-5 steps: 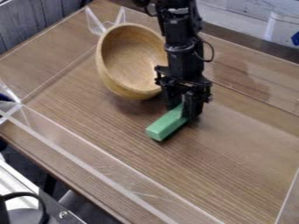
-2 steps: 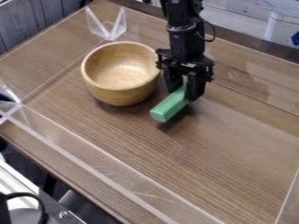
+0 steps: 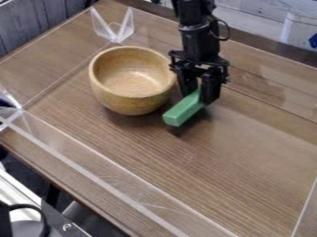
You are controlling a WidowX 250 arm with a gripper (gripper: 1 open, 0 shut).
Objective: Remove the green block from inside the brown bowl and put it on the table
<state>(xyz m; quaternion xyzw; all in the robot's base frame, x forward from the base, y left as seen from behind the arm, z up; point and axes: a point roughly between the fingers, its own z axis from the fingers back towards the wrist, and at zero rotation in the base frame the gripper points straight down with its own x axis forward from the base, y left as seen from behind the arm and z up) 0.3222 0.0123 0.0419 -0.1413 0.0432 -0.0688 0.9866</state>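
Beside the brown bowl (image 3: 132, 104), on its right in the view, the green block (image 3: 184, 110) sits outside the bowl, its upper end between the fingers of the black gripper (image 3: 202, 87). The fingers are partly spread and close around the block; whether it touches the table (image 3: 180, 176) I cannot tell. Crowding the block on one side is the bowl wall, very near or touching it; toward the near edge, bare wood grain lies open. Behind the bowl stands a clear, pointed plastic piece (image 3: 113, 27). A clear strip (image 3: 93, 165) runs along the left edge, and black and white equipment (image 3: 22, 211) fills the lower left corner. A blue object (image 3: 313, 42) shows at the right border. Counted: one bowl, one block, one gripper, one pointed piece, one blue object.
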